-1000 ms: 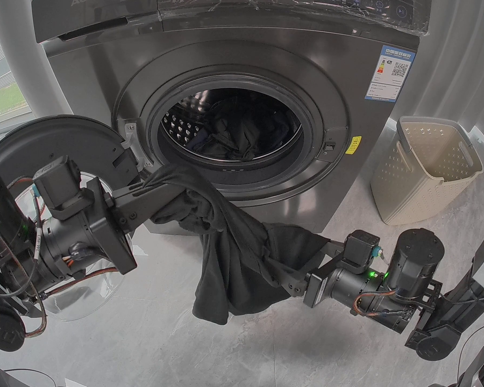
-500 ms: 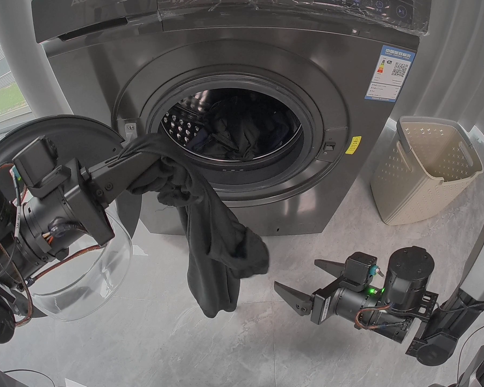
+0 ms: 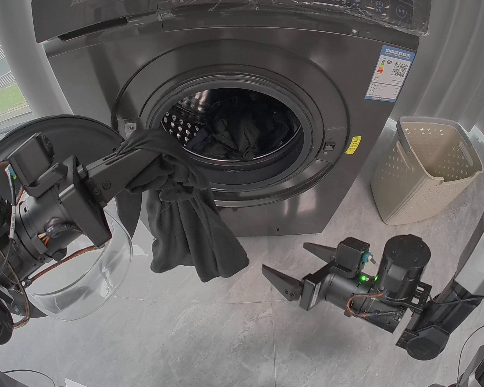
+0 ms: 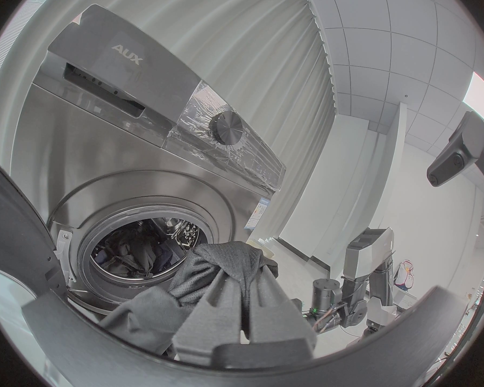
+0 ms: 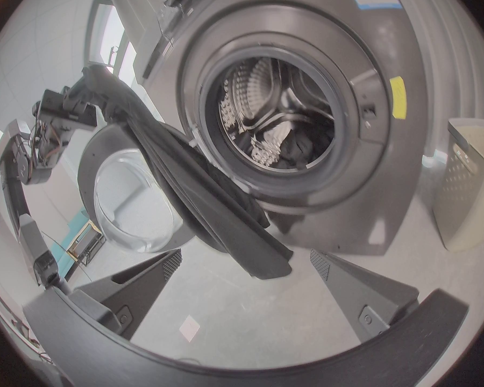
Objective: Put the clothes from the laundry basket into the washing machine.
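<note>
A dark grey garment (image 3: 185,224) hangs from my left gripper (image 3: 142,154), which is shut on its top end just left of the washing machine's round opening (image 3: 234,127). In the left wrist view the cloth (image 4: 226,270) bunches over the closed fingers (image 4: 277,318). Dark clothes (image 3: 242,127) lie inside the drum. My right gripper (image 3: 296,270) stands open and empty low over the floor, right of the hanging garment (image 5: 210,189). The beige laundry basket (image 3: 427,170) stands right of the machine.
The machine's door (image 3: 54,146) is swung open to the left, its glass bowl (image 3: 86,275) beneath my left arm. Grey tiled floor (image 3: 226,339) lies open before the machine. A pale curtain (image 3: 462,55) hangs behind the basket.
My right gripper stayed open and is now clear of the garment. My left gripper lifted its end toward the opening; the cloth now swings free beneath it.
</note>
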You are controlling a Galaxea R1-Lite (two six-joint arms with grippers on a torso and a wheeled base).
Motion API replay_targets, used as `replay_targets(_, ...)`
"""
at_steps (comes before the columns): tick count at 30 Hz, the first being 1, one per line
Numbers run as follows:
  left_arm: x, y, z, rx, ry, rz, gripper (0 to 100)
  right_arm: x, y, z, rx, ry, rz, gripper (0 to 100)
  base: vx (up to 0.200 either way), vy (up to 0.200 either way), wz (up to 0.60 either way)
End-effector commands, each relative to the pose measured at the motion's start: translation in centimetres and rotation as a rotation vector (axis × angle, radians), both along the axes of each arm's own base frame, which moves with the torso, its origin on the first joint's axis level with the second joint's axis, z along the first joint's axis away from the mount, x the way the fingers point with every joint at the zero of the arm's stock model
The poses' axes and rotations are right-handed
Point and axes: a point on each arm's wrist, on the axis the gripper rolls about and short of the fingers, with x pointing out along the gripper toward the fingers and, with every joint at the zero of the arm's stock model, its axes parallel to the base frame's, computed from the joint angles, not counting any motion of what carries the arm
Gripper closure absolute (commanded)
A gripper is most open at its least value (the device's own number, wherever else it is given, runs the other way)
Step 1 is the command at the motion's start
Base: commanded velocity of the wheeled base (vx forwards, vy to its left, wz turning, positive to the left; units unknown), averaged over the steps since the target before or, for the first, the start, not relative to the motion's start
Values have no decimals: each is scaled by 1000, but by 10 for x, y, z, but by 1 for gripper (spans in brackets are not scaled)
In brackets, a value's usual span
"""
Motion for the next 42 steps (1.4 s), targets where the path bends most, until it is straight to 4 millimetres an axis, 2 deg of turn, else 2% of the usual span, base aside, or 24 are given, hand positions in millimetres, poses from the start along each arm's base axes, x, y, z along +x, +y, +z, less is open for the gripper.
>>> replay_targets(1, -7, -2, 2, -3, -11, -31, 100, 20, 19, 13, 46, -87, 28, 0, 0, 0, 0)
replay_targets(6, -12, -4, 3, -8, -21, -51, 100, 33, 32, 10, 61, -106, 33, 0, 0, 0, 0)
replay_targets(14, -11, -4, 4, -10, -25, -49, 100, 32, 38, 11, 74, -123, 114, 0, 0, 0, 0)
replay_targets(19, -12, -4, 3, -8, -24, -52, 100, 41, 46, 19, 107, -164, 119, 0, 0, 0, 0)
replay_targets(30, -14, -3, 2, -5, -21, -56, 100, 39, 60, 22, 115, -194, 177, 0, 0, 0, 0)
replay_targets(39, -17, -5, 1, -15, -37, -72, 100, 72, 88, 13, 147, -251, 169, 0, 0, 0, 0)
replay_targets(42, -17, -5, 1, -18, -39, -72, 100, 77, 93, 14, 159, -265, 168, 0, 0, 0, 0)
